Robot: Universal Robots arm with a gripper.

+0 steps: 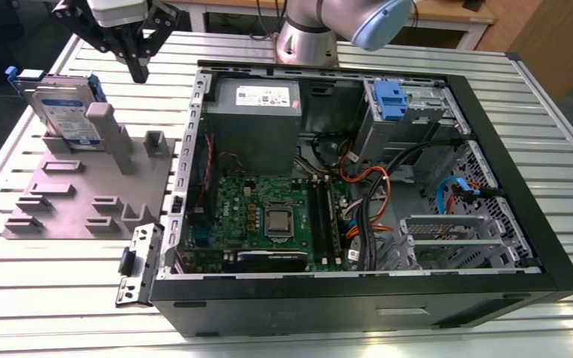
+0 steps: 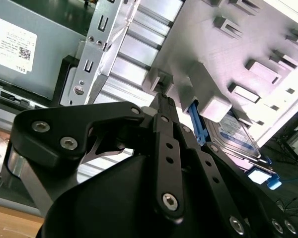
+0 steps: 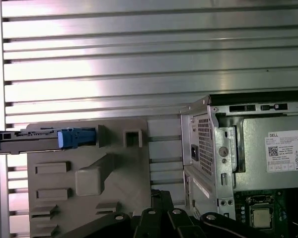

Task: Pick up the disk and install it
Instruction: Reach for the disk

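Note:
The disk (image 1: 63,112) stands on its edge in a slot at the far end of the grey holder plate (image 1: 72,198), on the exterior view's left. It is silver with a white-and-blue label and blue rails. The first wrist view shows the disk (image 3: 39,140) edge-on, and the second wrist view catches its label (image 2: 238,136) beyond the fingers. My gripper (image 1: 139,73) hangs above the table just to the exterior view's right of the disk, between it and the case. Its black fingers meet at one tip, shut on nothing; that tip (image 2: 164,101) also shows in the second wrist view.
An open computer case (image 1: 555,261) lies on the slatted metal table (image 1: 57,283), with a grey power-supply box (image 1: 257,112), a motherboard (image 1: 266,216) and a silver drive cage with a blue latch (image 1: 390,101). The holder plate carries several raised blocks and a tall post (image 1: 117,138).

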